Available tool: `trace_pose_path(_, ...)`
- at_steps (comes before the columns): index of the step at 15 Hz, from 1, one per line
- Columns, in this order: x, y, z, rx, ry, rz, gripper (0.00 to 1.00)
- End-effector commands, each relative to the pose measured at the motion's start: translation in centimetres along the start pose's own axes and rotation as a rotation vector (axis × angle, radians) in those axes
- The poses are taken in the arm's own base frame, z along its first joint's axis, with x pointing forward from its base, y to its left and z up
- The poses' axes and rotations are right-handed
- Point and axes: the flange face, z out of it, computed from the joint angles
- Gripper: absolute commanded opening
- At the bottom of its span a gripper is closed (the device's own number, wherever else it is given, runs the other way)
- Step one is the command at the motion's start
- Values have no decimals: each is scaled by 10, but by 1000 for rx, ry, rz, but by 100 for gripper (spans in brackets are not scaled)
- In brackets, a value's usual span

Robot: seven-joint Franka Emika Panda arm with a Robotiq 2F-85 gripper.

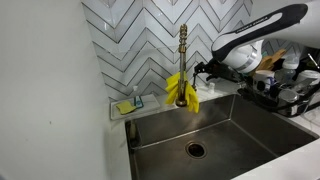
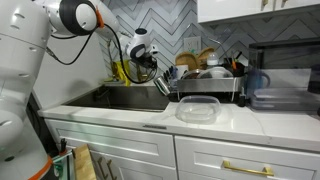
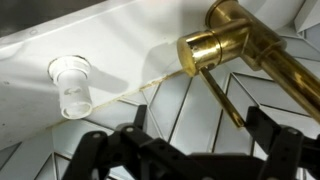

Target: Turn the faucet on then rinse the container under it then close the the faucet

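While the pincer (image 1: pixel 203 72) hangs over the sink (image 1: pixel 240 130), just beside the faucet (image 1: pixel 183 50), its two fingers (image 3: pixel 100 155) stand wide apart and hold nothing. In the wrist view these dark fingers come in from the bottom edge. The brass body of the faucet and its thin lever (image 3: pixel 228 100) lie above the gap between them, against the white zigzag tiles (image 3: pixel 170 100). Whether a finger touches the lever, I cannot tell. In an exterior view a yellow cloth (image 1: pixel 182 92) is draped low on the straight stem, above the back edge of the sink. The container (image 2: pixel 197 108) is not near the faucet: it sits upright on the white surface (image 2: pixel 245 120), just in front of the rack (image 2: pixel 205 82) full of dishes, well apart from the pincer.
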Motion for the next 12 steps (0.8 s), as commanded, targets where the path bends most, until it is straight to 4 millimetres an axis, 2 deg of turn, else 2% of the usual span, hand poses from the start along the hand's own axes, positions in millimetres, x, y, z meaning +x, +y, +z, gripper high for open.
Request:
trace_pose_path(1,0,4,3,-25,3,5,100)
trace_pose_path(12,4,21,-4,-93,6,-13,100)
